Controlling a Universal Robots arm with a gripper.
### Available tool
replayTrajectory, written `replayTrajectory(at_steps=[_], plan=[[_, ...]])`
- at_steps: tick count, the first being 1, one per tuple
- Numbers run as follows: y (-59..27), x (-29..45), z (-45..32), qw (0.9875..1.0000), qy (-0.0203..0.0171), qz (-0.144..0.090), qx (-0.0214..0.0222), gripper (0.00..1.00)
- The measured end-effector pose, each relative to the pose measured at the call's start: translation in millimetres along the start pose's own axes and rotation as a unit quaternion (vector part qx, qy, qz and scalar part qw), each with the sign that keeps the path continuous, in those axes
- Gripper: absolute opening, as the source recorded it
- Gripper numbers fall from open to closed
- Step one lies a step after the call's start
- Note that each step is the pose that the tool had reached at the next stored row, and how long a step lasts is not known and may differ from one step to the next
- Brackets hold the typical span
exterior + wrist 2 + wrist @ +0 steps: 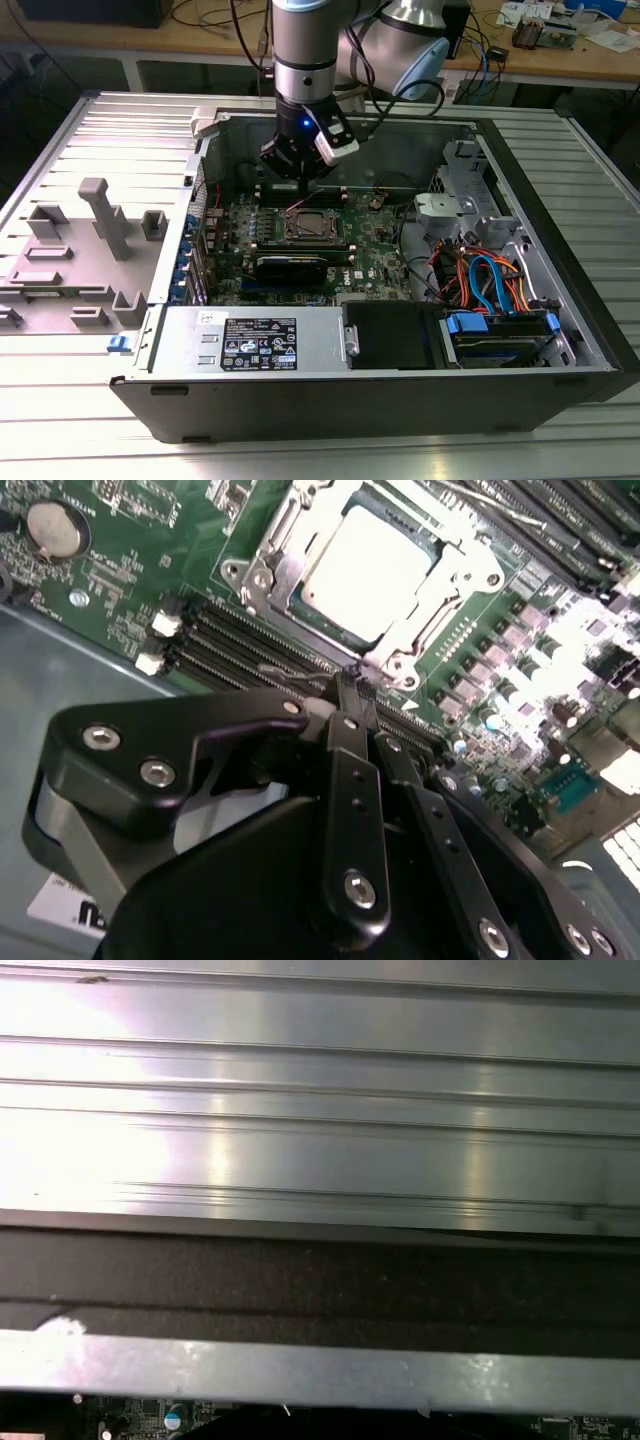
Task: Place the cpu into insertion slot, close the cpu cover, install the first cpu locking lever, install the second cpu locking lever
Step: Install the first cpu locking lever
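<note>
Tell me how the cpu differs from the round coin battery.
The cpu is square, the coin battery round. The cpu is far larger than the battery. The cpu cover frames the cpu; the battery sits apart, near the board's edge. Both are silvery and lie flat on the green motherboard.

We identify the arm point(305, 40) as a silver-grey cylinder with a rounded grey joint housing point(410, 30) beside it. A black cable point(357, 62) loops next to the tube. The wrist section is black, carries a small blue light point(305, 124) and bears a white block point(338, 150) on one side. In the second wrist view, we see the gripper point(352, 685) as matte black, built from flat link bars point(352, 810) and rounded housings. Silver screws point(360, 888) mark the pivots.
</note>
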State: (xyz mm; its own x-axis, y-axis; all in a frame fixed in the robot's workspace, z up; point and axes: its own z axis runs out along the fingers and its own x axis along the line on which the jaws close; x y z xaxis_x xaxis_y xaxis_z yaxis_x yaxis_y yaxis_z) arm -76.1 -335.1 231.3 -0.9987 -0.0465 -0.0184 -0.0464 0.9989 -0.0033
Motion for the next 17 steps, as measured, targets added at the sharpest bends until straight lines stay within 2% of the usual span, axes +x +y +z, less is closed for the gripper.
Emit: replayTrajectory(at_steps=[6, 17], plan=[[-2.4, 0.1, 0.5, 1.0, 0.0003, 0.0, 0.0056, 0.11], [-4.6, -2.4, 2.3, 0.9999, 0.0004, 0.01, 0.0058, 0.11]])
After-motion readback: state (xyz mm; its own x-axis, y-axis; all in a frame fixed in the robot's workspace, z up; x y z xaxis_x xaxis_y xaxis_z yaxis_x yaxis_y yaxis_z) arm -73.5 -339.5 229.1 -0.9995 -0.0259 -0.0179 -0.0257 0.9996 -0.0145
